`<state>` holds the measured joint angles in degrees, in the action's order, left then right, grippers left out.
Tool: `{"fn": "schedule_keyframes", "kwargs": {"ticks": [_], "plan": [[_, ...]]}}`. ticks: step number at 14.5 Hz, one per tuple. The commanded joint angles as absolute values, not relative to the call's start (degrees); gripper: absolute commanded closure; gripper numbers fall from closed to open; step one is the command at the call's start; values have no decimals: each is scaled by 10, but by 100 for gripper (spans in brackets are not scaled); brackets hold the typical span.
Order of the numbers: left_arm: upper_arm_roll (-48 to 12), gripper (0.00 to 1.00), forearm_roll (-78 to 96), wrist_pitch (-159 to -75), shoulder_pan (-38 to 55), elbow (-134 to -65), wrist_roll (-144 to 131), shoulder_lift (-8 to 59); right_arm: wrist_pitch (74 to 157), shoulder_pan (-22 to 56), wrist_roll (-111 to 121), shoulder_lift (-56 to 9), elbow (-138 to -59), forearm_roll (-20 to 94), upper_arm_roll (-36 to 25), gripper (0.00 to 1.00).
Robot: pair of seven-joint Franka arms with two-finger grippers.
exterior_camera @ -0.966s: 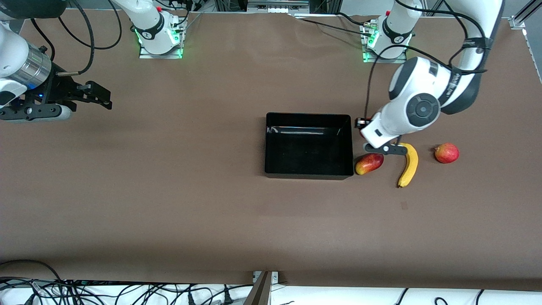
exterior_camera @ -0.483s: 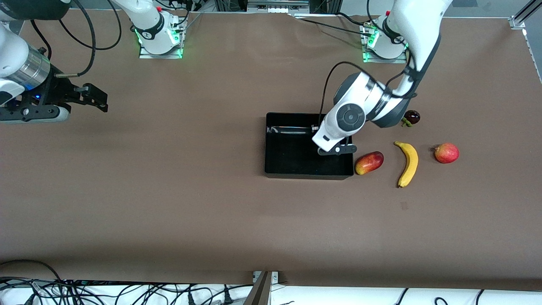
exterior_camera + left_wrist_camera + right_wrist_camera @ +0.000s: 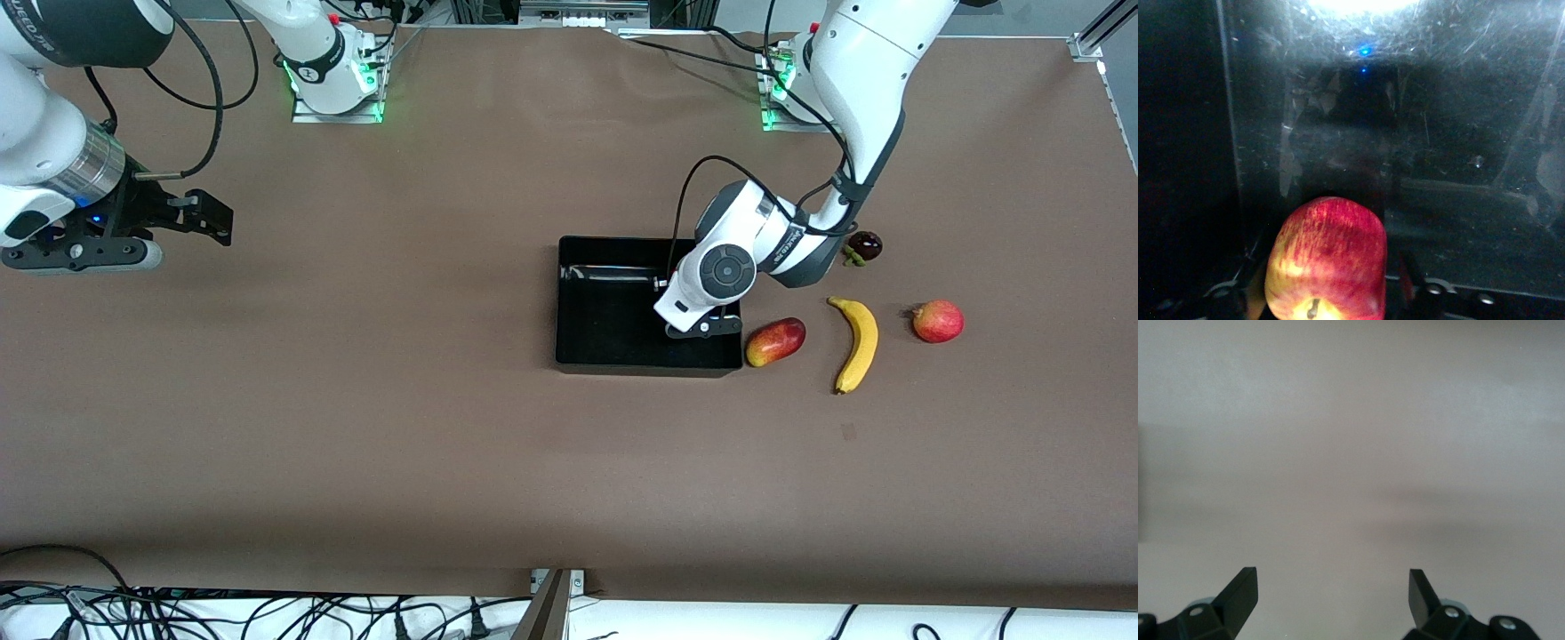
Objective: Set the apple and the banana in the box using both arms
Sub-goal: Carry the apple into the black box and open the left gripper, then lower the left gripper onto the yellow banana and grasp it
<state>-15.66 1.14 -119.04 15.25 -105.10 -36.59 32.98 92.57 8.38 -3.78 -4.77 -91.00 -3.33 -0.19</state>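
Observation:
My left gripper (image 3: 702,327) hangs low inside the black box (image 3: 645,365), at the corner near the mango. In the left wrist view it (image 3: 1328,297) is opening around the apple (image 3: 1328,257), red with a pale yellow patch, over the box's glossy floor (image 3: 1458,147). The arm hides the apple in the front view. The yellow banana (image 3: 857,334) lies on the table toward the left arm's end, apart from the box. My right gripper (image 3: 206,216) waits open and empty over bare table at the right arm's end; its fingers (image 3: 1239,592) stand wide apart.
An oblong red-yellow mango (image 3: 775,341) lies right beside the box's wall. A red-orange round fruit (image 3: 938,321) lies past the banana toward the table's end. A small dark fruit (image 3: 864,245) sits beside the left arm's elbow.
My left gripper has swung from beside the banana to over the box and has sunk lower into it. The dark fruit has come into view. The right arm has barely shifted.

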Motion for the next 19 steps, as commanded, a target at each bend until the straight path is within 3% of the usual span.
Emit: {"fn": "schedule_keyframes", "kwargs": {"ticks": [1,4,8,11,14,18,19], "plan": [[-150,0,-1,-1076,143,-999,-375,279,934,85,-39,-50,-902,-10,-7,0],[-149,0,-14,-922,75,-893,-334,267,934,83,-40,-52,-902,1,-8,0],[-149,0,-112,-911,-14,-882,-114,276,935,88,-40,-50,-901,2,-4,0],[-149,0,-137,-978,-75,-901,25,307,936,90,-40,-49,-901,2,-3,0],[-149,0,-137,-1110,-128,-942,171,342,935,90,-40,-50,-901,3,-3,0],[-149,0,-137,-1236,-147,-1029,210,355,935,89,-40,-49,-901,6,-3,0],[-149,7,-137,-1237,-146,-1033,210,356,935,89,-40,-49,-901,6,-4,0]]}}
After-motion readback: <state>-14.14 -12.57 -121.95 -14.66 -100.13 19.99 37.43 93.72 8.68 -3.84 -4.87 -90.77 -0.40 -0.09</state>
